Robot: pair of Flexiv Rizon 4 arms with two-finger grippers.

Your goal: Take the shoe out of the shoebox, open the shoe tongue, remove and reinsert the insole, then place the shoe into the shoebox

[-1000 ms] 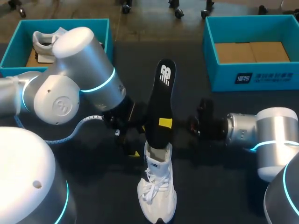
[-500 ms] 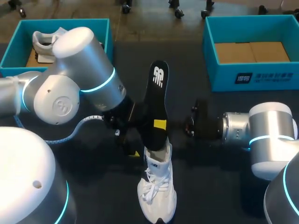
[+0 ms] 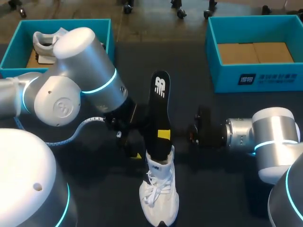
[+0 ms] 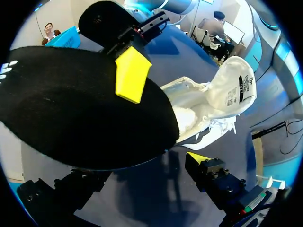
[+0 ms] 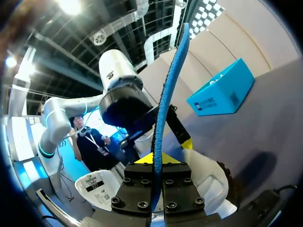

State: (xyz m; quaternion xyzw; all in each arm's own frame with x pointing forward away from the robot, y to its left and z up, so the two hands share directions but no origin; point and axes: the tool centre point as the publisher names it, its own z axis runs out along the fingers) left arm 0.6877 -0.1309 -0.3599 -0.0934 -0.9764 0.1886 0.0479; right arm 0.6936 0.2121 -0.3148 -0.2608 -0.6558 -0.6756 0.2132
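A white shoe lies on the dark table, toe toward the front edge. A black insole stands upright with its lower end in the shoe's opening. My right gripper is shut on the insole's lower part, one yellow tip showing on its face. In the right wrist view the insole's blue edge rises from between the shut fingers, with the shoe below. My left gripper stands open just left of the shoe. Its view shows the insole, the shoe's raised tongue and its own gripper holding nothing.
A teal shoebox at the back left holds another white shoe. A second teal shoebox with a brown cardboard floor stands at the back right. My left arm's big elbow looms over the table's left half.
My right gripper has shifted a little left and down with the insole. The insole's top has dropped and its lower end sits deeper in the shoe. The left arm has kept still.
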